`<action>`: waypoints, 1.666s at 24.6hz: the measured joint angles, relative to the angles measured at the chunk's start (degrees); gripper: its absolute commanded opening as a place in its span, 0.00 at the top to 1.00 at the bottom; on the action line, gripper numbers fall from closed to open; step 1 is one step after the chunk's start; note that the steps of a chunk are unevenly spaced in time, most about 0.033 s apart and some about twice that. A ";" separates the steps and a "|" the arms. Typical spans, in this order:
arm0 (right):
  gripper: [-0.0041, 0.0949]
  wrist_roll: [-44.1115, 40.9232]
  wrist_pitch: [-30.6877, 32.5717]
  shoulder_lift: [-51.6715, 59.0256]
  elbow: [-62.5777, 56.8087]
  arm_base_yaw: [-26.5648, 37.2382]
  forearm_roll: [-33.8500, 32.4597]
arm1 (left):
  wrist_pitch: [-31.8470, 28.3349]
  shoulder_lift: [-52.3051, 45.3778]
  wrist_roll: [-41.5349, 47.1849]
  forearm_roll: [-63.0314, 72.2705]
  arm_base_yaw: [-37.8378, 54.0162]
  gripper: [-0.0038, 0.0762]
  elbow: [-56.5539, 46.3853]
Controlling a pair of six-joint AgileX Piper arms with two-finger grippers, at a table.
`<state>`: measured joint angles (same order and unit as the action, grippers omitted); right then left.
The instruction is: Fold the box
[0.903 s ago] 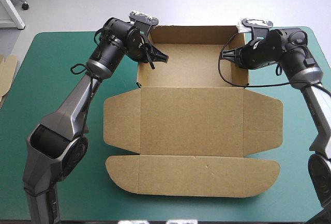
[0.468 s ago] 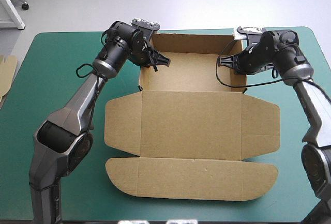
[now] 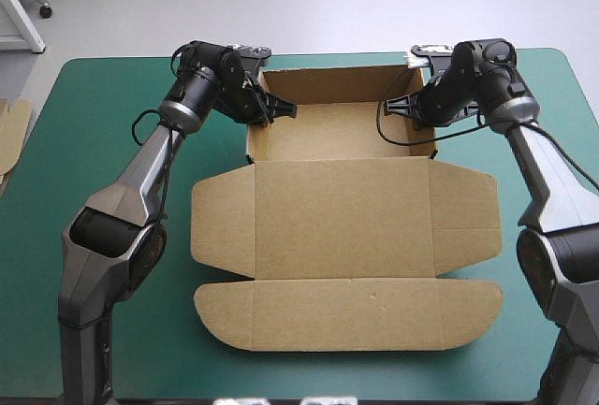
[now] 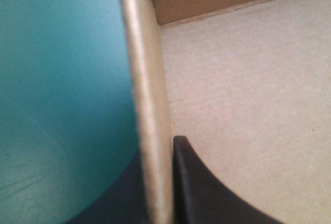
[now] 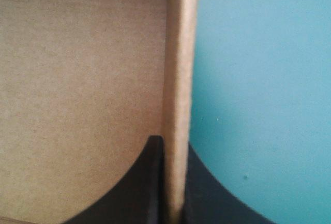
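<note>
Plainly, the box (image 3: 342, 218) is held up mid-bench above the teal-green bench (image 3: 103, 134), its tray at the far side with walls raised and its lid flat toward the near edge. The left jaws pinch the tray's left wall (image 4: 147, 105), one black finger inside and one outside, all but closed on the board. The right jaws clamp the right wall (image 5: 178, 79) likewise. The board looks light and stiff yet creasable, likely to spring back at its scores. Gripping the upright wall edges seems soundest, since the broad lid would probably flex if taken by one corner.
</note>
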<state>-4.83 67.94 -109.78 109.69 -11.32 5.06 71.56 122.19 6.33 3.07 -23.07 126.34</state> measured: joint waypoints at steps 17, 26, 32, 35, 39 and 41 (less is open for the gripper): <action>0.97 -2.19 -0.79 -10.38 4.29 -5.68 -9.13 | -2.28 6.25 0.65 -3.07 0.68 0.97 -0.04; 0.97 -2.66 -2.23 -12.43 4.32 -5.68 -8.79 | -3.58 8.40 1.07 -4.07 0.68 0.97 -0.04; 0.95 -2.66 -2.28 -12.99 4.67 -5.52 -8.30 | -3.72 8.46 1.09 -4.19 0.68 0.97 -0.31; 0.77 -2.19 -2.28 -12.99 4.67 -5.46 -8.12 | -3.72 8.46 1.14 -4.19 0.73 0.95 -0.31; 0.52 -0.51 -1.69 -13.19 4.67 -5.46 -8.59 | -3.99 8.12 -0.42 -3.93 0.73 0.67 -0.38; 0.47 -0.46 -1.69 -13.18 4.67 -5.41 -8.43 | -4.08 7.88 -1.62 -4.40 0.73 0.48 -0.52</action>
<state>-5.29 66.26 -122.96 114.36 -16.73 -3.37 67.48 130.07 4.72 -1.33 -22.34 125.82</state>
